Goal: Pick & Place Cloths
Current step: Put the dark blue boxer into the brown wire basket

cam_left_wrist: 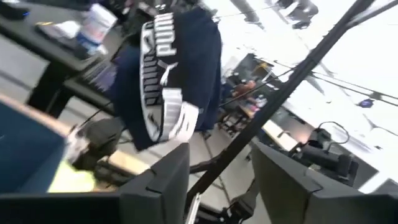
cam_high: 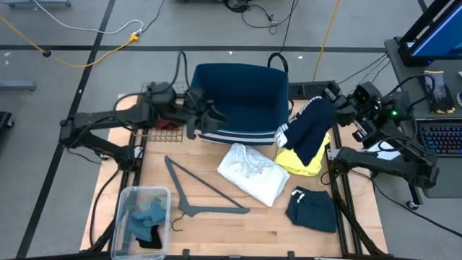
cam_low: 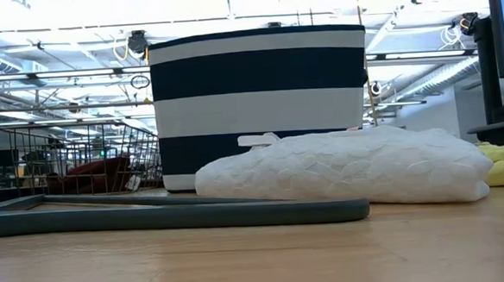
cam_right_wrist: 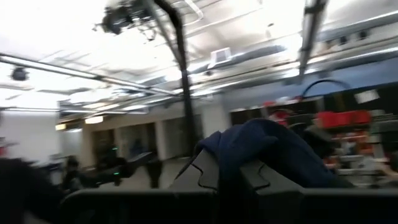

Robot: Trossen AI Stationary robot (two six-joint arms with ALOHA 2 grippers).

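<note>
At right of centre in the high view, the right gripper (cam_high: 333,107) pinches a limp navy garment (cam_high: 309,130) by one bunched edge, so it drapes lightly, while the left gripper (cam_high: 204,115) waits with fingers spread.

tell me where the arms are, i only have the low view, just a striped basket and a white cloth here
Observer: The right gripper is raised by the striped basket's right rim, shut on a navy garment that hangs from it.
Operator: and the left one
Observer: The left gripper is open at the basket's left rim, holding nothing.
Operator: anything under that navy one
Observer: A yellow cloth lies below it, beside the white cloth.
</note>
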